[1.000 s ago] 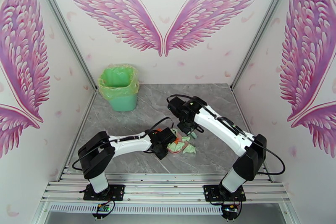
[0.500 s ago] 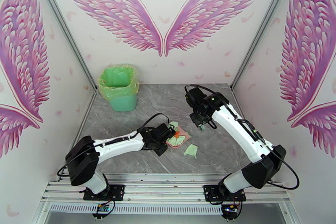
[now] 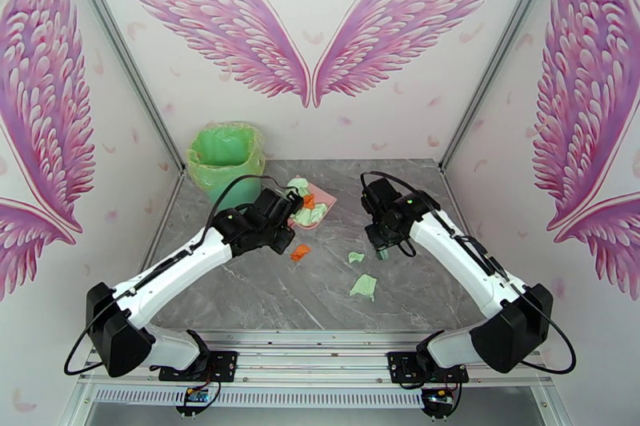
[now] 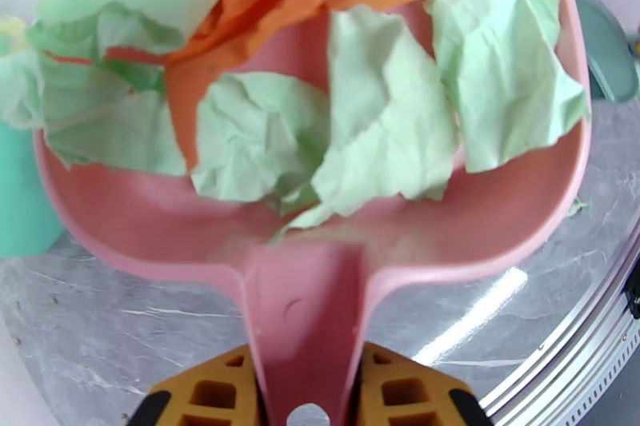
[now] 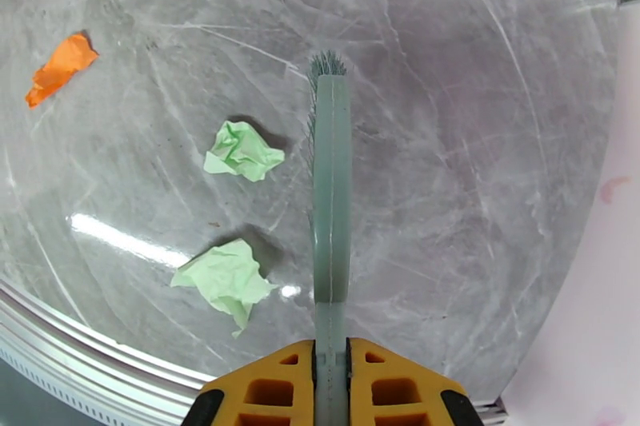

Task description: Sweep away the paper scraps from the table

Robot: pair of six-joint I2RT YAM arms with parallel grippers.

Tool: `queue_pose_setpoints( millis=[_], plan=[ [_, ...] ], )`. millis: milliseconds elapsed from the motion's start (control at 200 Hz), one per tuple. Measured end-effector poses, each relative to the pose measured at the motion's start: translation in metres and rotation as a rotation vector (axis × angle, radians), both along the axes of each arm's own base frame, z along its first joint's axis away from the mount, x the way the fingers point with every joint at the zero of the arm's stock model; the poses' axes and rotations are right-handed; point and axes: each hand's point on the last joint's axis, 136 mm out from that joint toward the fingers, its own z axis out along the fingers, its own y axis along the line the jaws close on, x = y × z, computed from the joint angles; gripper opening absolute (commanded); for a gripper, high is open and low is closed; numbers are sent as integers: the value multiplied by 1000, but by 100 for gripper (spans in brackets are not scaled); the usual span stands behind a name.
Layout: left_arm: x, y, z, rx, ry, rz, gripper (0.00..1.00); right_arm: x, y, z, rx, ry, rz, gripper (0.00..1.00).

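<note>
Carrying is judged to be the step in hand. The left gripper [image 4: 302, 396] is seen clamped on the handle of the pink dustpan [image 4: 512, 204], which is held just right of the green bin [image 3: 224, 170], not yet over it.

- Most of the paper scraps [image 4: 384, 124], orange and mint, are heaped in the dustpan.
- The dustpan's long axis is noted running from the handle away to the right of the bin. The bin lies off its left wall, not ahead of its mouth.
- A swing leftward, then a tip, is judged to be needed.
- Some paper is left on the table [image 3: 264, 300]: an orange bit [image 5: 60, 68] nearest the bin and two green bits [image 5: 242, 152] farther right of it.
- The right gripper [image 5: 330, 388] is closed on the teal brush [image 5: 330, 204], well right of the bin, with the bristles just beside the green bits.
</note>
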Motion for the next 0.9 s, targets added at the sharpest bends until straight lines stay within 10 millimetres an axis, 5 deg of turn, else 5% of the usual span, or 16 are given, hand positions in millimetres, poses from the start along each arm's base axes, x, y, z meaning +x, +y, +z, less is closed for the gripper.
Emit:
queue_pose_setpoints(
  millis=[420, 900],
  plan=[
    [60, 85, 75, 19, -91, 202, 0, -5, 12, -15, 70, 22, 23, 0],
    [123, 206, 108, 276, -63, 447, 0, -5, 21, -17, 109, 28, 51, 0]
  ],
)
